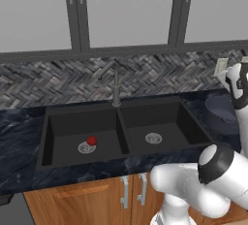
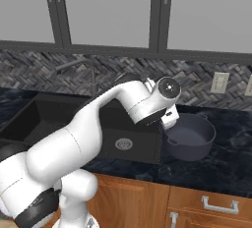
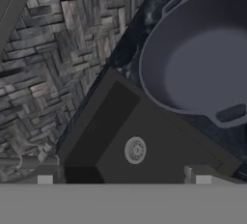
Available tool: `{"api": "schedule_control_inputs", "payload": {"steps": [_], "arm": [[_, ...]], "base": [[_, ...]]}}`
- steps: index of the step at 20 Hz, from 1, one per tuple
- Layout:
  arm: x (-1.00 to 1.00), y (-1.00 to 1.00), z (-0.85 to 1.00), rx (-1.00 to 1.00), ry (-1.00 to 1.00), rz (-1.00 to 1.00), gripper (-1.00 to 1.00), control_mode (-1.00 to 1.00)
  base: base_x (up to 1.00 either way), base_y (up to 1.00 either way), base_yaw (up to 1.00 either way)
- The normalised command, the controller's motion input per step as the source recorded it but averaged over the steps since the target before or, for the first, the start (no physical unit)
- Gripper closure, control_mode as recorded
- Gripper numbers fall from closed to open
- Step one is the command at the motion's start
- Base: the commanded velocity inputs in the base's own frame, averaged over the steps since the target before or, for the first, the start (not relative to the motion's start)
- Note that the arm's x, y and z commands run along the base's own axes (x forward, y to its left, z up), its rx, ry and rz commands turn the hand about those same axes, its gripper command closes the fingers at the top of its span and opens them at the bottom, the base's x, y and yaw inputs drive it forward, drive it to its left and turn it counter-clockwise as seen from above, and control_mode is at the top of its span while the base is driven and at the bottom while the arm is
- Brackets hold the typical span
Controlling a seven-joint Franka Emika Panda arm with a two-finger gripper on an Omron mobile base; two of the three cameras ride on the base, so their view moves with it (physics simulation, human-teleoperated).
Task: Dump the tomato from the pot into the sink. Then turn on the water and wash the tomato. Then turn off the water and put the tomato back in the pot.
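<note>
Arm (image 2: pixel 88 124) bent over sink (image 2: pixel 59 119)

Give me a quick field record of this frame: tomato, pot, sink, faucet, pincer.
tomato: in the left basin, beside the drain ring
pot: upright on the counter right of the sink, nothing inside
sink: black, two basins, no water seen
faucet: behind the divider, no stream visible
pincer: open, holding nothing, above the counter near the pot

Grey herringbone backsplash (image 1: pixel 58 81) under grey wall cabinets (image 1: pixel 126 10) (dark-framed), dark marbled counter (image 2: pixel 216 165), wooden cupboards (image 1: pixel 87 202).
</note>
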Motion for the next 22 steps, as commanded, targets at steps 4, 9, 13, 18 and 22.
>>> {"api": "schedule_control_inputs", "payload": {"steps": [4, 9, 13, 18, 22], "arm": [[0.00, 0.72, 0.00, 0.00, -0.01, 0.13, -1.00, -1.00], [0.00, 0.72, 0.07, -0.06, -0.02, 0.19, -1.00, -1.00], [0.00, 0.66, 0.19, -0.12, -0.12, 0.17, -1.00, -1.00], [0.00, 0.55, 0.05, -0.17, -0.18, 0.14, -1.00, -1.00], [0.00, 0.66, 0.00, -0.15, -0.14, 0.13, -1.00, -1.00]], "base": [[0.00, 0.00, 0.00], [0.00, 0.00, 0.00], [0.00, 0.00, 0.00], [0.00, 0.00, 0.00], [0.00, 0.00, 0.00]]}}
